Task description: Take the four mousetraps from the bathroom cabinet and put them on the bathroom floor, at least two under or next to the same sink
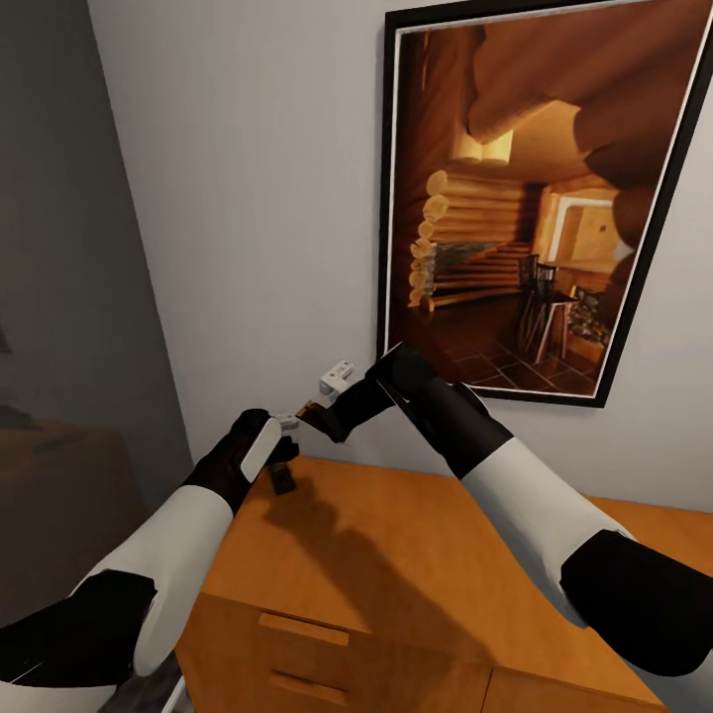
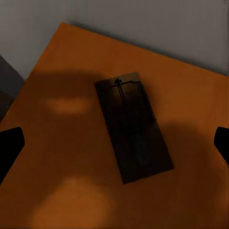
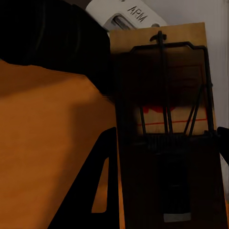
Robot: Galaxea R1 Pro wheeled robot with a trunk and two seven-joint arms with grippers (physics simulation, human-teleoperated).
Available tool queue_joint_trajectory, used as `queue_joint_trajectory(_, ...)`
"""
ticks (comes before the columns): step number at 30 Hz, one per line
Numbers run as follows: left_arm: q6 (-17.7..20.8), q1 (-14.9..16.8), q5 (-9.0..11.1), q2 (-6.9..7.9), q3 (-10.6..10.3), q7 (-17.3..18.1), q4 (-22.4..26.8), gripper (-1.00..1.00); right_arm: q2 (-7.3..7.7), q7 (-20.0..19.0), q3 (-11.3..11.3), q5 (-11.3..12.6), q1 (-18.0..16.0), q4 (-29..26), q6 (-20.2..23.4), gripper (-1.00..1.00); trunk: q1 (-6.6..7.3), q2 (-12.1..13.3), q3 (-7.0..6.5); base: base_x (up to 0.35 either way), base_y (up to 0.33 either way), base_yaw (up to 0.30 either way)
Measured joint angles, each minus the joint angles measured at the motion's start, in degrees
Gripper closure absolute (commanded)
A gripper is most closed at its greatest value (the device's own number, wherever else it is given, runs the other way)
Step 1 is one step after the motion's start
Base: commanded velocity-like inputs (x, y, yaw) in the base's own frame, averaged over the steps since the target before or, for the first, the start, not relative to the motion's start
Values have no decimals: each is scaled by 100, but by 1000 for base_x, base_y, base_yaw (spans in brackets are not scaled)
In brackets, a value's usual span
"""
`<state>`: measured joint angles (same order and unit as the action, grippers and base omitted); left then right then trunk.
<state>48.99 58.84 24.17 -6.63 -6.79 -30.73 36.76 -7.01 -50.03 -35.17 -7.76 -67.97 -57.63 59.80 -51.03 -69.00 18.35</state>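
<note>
One mousetrap, a flat brown slab with dark wire parts, lies on the orange-brown wooden top. My left gripper hangs open just above it, and its dark fingers stand wide apart on either side. A second mousetrap sits very close in the right wrist view, with my right gripper shut on it and holding it above the top's back left corner, right beside the left wrist. The white cabinet, the bathroom floor and the bathroom sink are out of view.
An orange-brown wooden cabinet with drawers stands against a pale wall. A large black-framed picture of a log interior hangs above it. A darker wall and a dim opening lie to the left.
</note>
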Motion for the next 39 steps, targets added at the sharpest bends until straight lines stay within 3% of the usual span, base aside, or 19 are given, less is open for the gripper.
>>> queue_joint_trajectory(39,17,0,1,1,-2,-10,-44,-100,45,0,20,-5,0,2,0,100,-1,0,0,62,0,0)
